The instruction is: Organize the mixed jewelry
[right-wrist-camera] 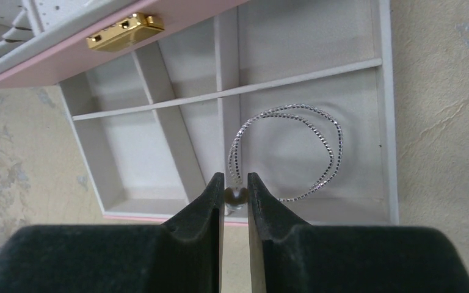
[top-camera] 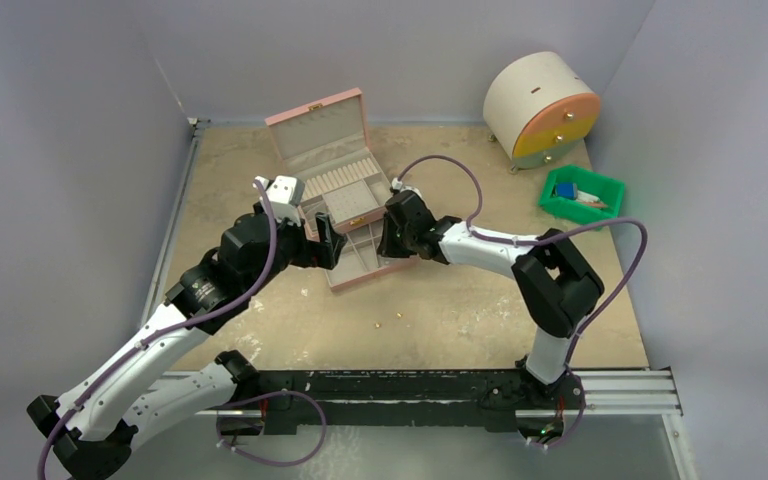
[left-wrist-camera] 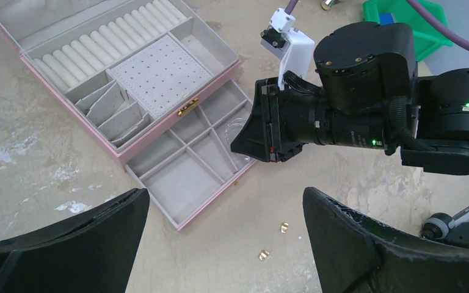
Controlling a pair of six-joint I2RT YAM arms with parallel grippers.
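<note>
The silvery wire bracelet (right-wrist-camera: pixel 336 143) loops over the front right compartment of the pink box's pulled-out drawer (right-wrist-camera: pixel 388 122). My right gripper (right-wrist-camera: pixel 236 183) is shut on the bracelet's dark bead (right-wrist-camera: pixel 236 195); I cannot tell whether the loop rests on the drawer floor. In the top view the right gripper (top-camera: pixel 392 235) is at the drawer's right side. Two small gold rings (left-wrist-camera: pixel 284 227) (left-wrist-camera: pixel 264 254) lie on the table in front of the drawer. My left gripper (left-wrist-camera: pixel 225 201) is open and empty high at the drawer's left side, and a tiny gold bead (left-wrist-camera: pixel 236 182) lies by the drawer's front edge.
The pink jewelry box (top-camera: pixel 330 150) stands open at the back centre, lid up, with ring rolls and a perforated earring pad. A round drawer cabinet (top-camera: pixel 542 108) and a green bin (top-camera: pixel 582 195) with blue items are at the back right. Both grippers sit close together over the drawer.
</note>
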